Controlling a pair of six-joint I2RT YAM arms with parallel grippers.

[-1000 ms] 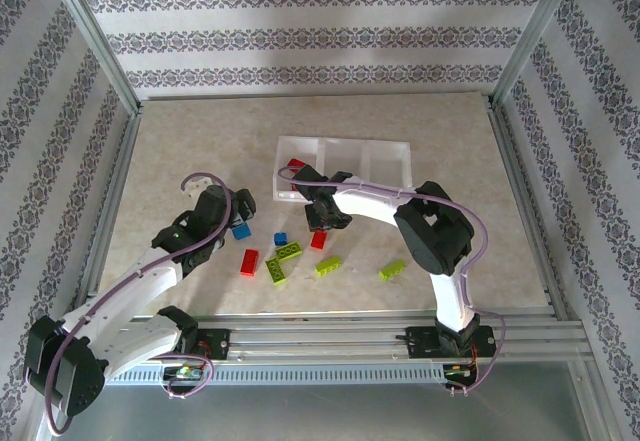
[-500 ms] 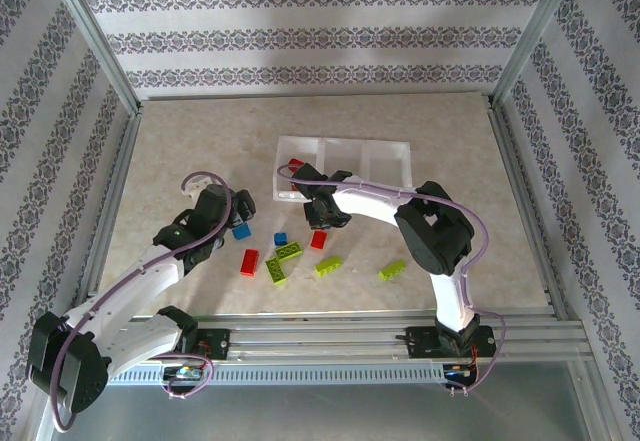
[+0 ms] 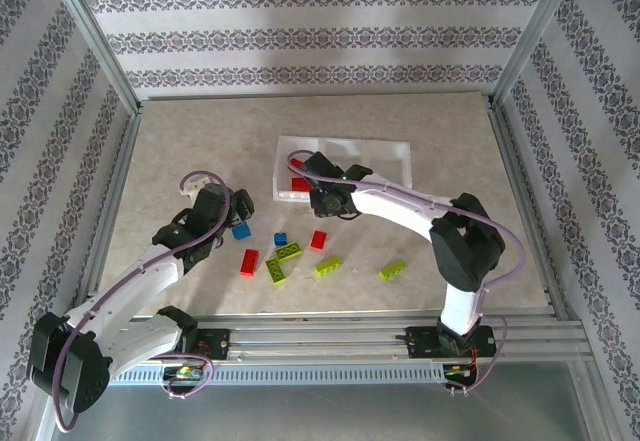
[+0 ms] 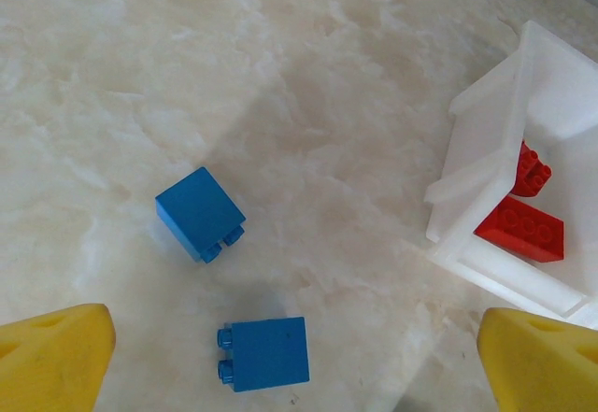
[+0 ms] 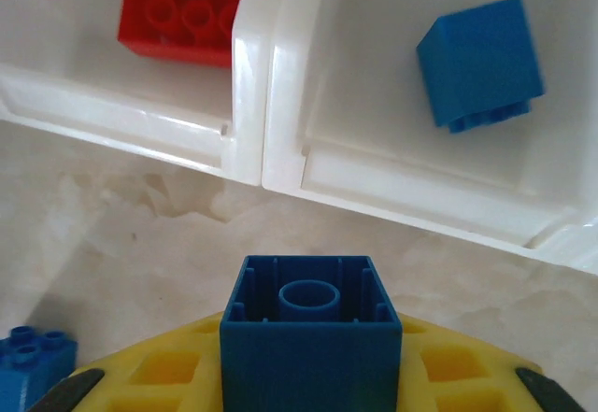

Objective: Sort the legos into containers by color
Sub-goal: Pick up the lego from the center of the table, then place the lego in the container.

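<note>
The right gripper [image 3: 322, 201] is clamped on a blue brick [image 5: 310, 333] just in front of the tray [image 5: 249, 76], whose middle compartment holds a second blue brick [image 5: 481, 62]. The left gripper [image 3: 228, 206] hangs with its jaws wide apart over two loose blue bricks [image 4: 199, 213] left of the tray.

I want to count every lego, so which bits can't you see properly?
Top view: the right arm covers much of the tray's left and middle compartments.
Left wrist view: the tray wall hides part of the farther red brick.
Right wrist view: the corner blue brick is cut by the edge.
</note>
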